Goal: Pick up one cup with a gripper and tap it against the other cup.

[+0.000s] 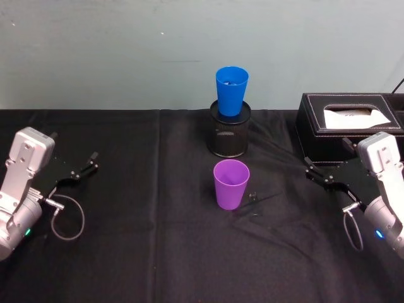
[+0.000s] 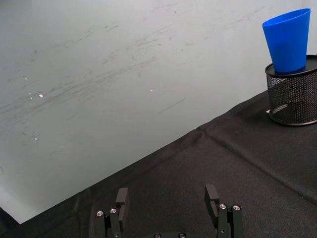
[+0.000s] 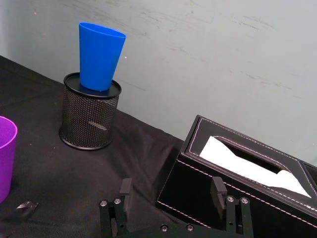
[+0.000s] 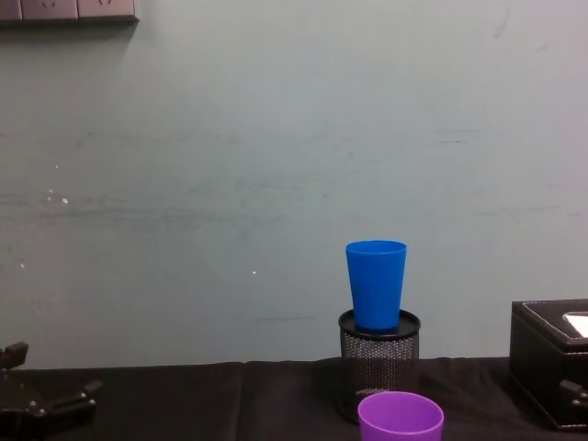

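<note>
Left claw sits low over the black cloth, well to the left of the holder and nearer the robot. Its jaws are parted with nothing between them, and in the left wrist view the two fingers stand apart over bare cloth. The right claw mirrors it, well to the right of the holder and nearer the robot, its jaws likewise spread and empty. In the right wrist view its fingers frame the near side of the tissue box. That box lies to the right of the holder, level with it, a white sheet showing in its slot. The blue cup stands upright on the holder's top, mouth up. The purple cup stands upright on the cloth just in front of the holder, on the robot's side, apart from it and from both claws. A small dark scrap lies on the cloth beside the purple cup, in front of the holder and slightly right; what it is cannot be told.
</note>
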